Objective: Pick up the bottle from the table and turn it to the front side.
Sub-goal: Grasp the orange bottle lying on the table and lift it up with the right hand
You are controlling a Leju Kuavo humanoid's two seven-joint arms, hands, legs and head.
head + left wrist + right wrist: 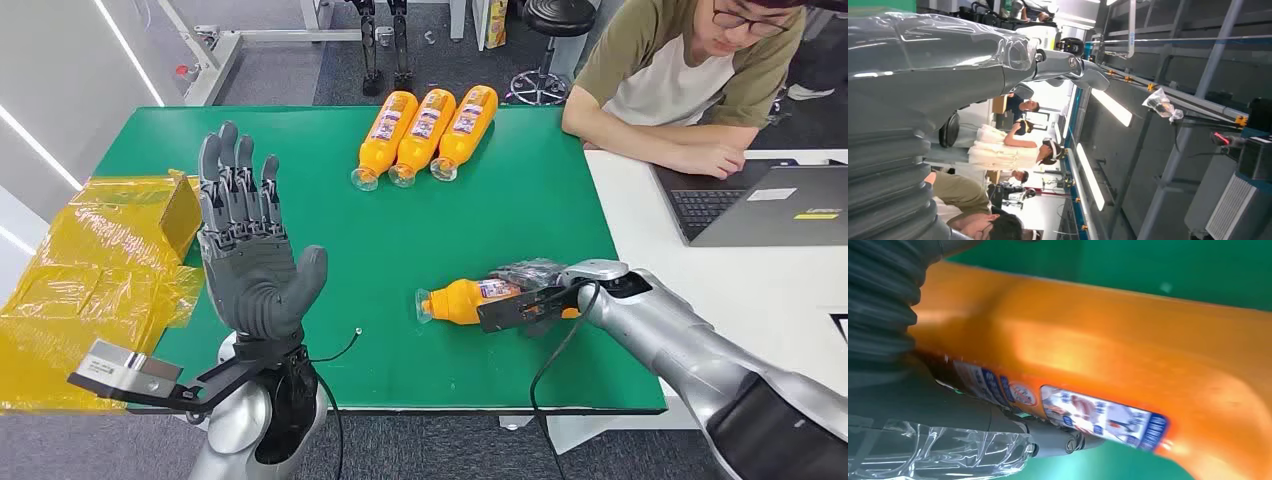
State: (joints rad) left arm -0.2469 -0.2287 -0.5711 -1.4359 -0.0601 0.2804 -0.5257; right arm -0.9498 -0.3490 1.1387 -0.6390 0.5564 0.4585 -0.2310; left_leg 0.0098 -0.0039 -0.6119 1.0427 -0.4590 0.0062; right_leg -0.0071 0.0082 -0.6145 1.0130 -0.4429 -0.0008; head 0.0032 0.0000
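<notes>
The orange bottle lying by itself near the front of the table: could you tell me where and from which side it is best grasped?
Grip the orange bottle around its wide labelled body, coming from the robot's right, probably. It lies on its side on the green table, cap end toward the left, so the narrow neck offers less hold. The right hand already sits on that part, label against it in the right wrist view.

Left hand (pixel 255 250): dark grey palm and thick thumb, fingers of lighter grey segments with dark linkages; below it a silver forearm (pixel 245 425), a black bracket carrying a small metal plate (pixel 125 372), and a thin black cable (pixel 335 352) looping off the wrist. Right arm (pixel 690 345): smooth silver shell with a black cable (pixel 552 360) along it and a dark cuff near the picture's edge; right hand (pixel 535 300) dark grey. Wrist views: grey ribbed cover (pixel 878 305), clear plastic film (pixel 938 452) over the hand's finger side
</notes>
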